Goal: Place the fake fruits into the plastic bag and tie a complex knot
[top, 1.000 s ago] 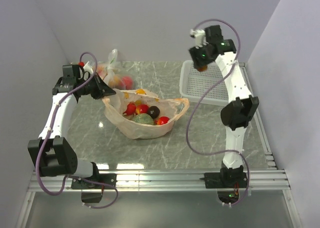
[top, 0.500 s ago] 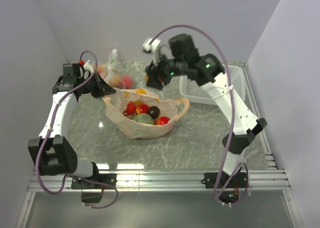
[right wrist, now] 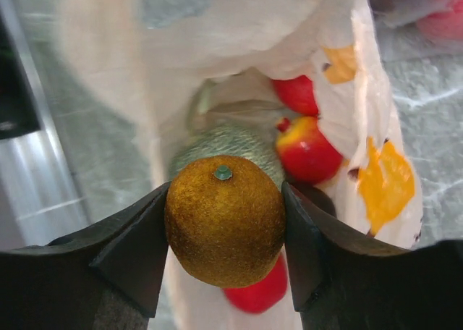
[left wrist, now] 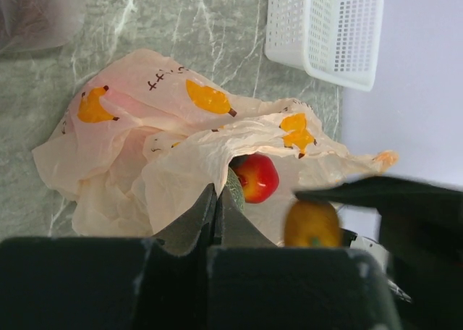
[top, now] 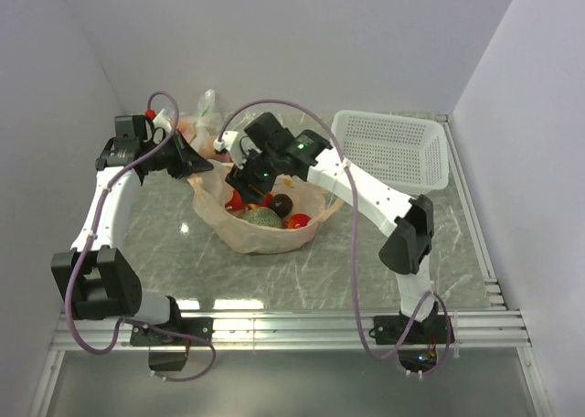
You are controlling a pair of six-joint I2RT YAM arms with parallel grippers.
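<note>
The peach-orange plastic bag (top: 265, 234) lies open in the middle of the table. My left gripper (top: 201, 168) is shut on its left rim (left wrist: 195, 163) and holds it up. Inside lie a green netted melon (top: 262, 218), a dark maroon fruit (top: 281, 204) and red fruits (top: 298, 221). My right gripper (top: 245, 183) hangs over the bag's mouth, shut on the orange-brown fruit (right wrist: 224, 220). Directly below that fruit in the right wrist view are the melon (right wrist: 231, 145) and two red fruits (right wrist: 307, 153). The held fruit (left wrist: 312, 223) also shows in the left wrist view beside a red fruit (left wrist: 257, 178).
A white perforated basket (top: 393, 147) stands at the back right, near the right wall. A clear bag of mixed fruits (top: 208, 135) sits at the back left, just behind my left gripper. A metal rail (top: 292, 326) runs along the table's near edge.
My right arm has swung left from above the white basket to over the bag's mouth, carrying the orange-brown fruit. The left arm and the bag have stayed put.
</note>
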